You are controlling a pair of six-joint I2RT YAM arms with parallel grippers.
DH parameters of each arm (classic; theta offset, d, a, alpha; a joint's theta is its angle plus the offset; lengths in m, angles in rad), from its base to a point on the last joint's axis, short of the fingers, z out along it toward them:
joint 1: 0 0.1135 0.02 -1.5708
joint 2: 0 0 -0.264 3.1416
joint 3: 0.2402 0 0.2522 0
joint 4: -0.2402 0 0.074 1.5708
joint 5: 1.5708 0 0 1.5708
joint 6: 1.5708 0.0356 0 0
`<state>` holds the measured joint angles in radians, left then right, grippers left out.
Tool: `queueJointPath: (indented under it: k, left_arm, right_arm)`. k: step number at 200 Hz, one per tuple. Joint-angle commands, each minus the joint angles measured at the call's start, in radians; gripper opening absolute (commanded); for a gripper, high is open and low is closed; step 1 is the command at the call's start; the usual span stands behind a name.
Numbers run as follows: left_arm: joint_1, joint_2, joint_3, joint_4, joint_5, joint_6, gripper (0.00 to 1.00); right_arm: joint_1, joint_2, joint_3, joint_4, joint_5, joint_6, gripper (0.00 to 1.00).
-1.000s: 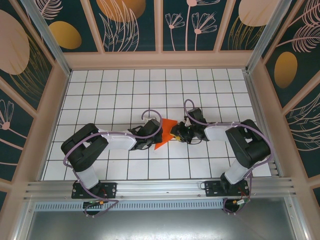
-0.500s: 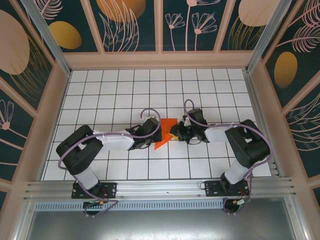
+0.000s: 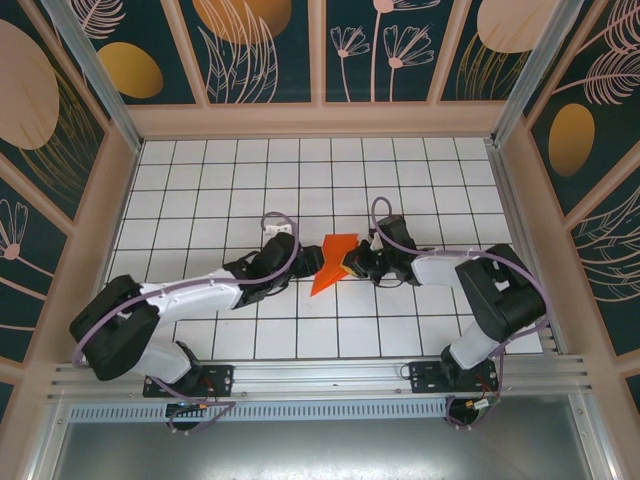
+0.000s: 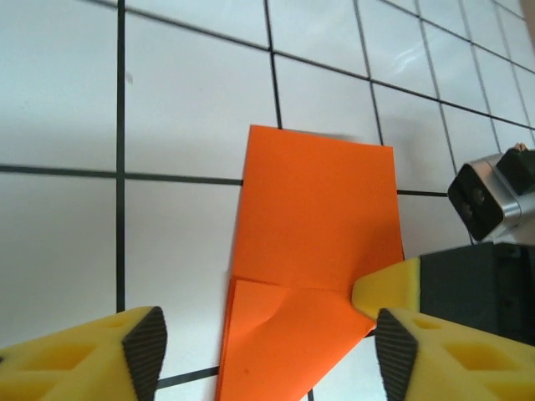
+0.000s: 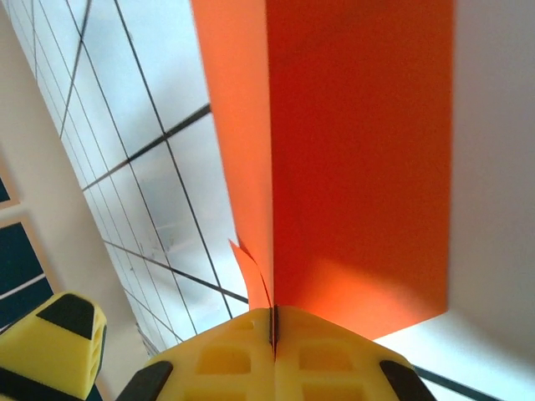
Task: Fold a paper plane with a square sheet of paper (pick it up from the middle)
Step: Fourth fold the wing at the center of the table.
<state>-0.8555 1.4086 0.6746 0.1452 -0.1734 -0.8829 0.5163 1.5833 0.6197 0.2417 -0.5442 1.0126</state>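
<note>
Your right gripper (image 5: 273,322) has its jaws pressed together, clamped on one edge of the paper plane (image 5: 359,167). The orange sheet comes out of the seam between the two yellow fingers. In the left wrist view the same yellow fingertip meets the paper's right edge beside a diagonal crease.

Your left gripper (image 4: 267,355) has its jaws spread wide and holds nothing. The paper's creased end lies below and beyond the open pads (image 4: 144,347).

From above, the paper plane (image 3: 328,268) is partly folded, with one end squared and the other pointed. It lies on the white tiled table (image 3: 200,200) at mid-table. The left gripper (image 3: 302,264) is just beside its left edge and the right gripper (image 3: 350,263) is at its right edge.
</note>
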Motion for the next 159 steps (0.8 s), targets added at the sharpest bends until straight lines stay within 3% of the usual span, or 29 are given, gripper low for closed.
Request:
queueJointPath:
  k: [1,27,65,113,159]
  left_arm:
    - [0.004,-0.071,-0.033,0.075,-0.052,0.059,0.77]
    - [0.004,-0.114,-0.053,0.095,-0.088,0.122,0.91]
    - [0.004,-0.092,-0.079,0.183,-0.046,0.319,0.98]
    - [0.004,-0.045,-0.139,0.406,0.129,0.587,0.97]
    - [0.001,0.068,-0.128,0.480,0.169,0.767,0.91]
  right_arm:
    - [-0.004,-0.074,0.056,-0.083,0.087,0.012,0.04]
    - [-0.002,-0.095,0.111,-0.157,0.133,0.049,0.03]
    - [0.001,-0.060,0.152,-0.199,0.142,0.144,0.02]
    - [0.002,0.002,0.178,-0.231,0.139,0.210,0.00]
    - [0.001,0.048,0.187,-0.258,0.121,0.296,0.00]
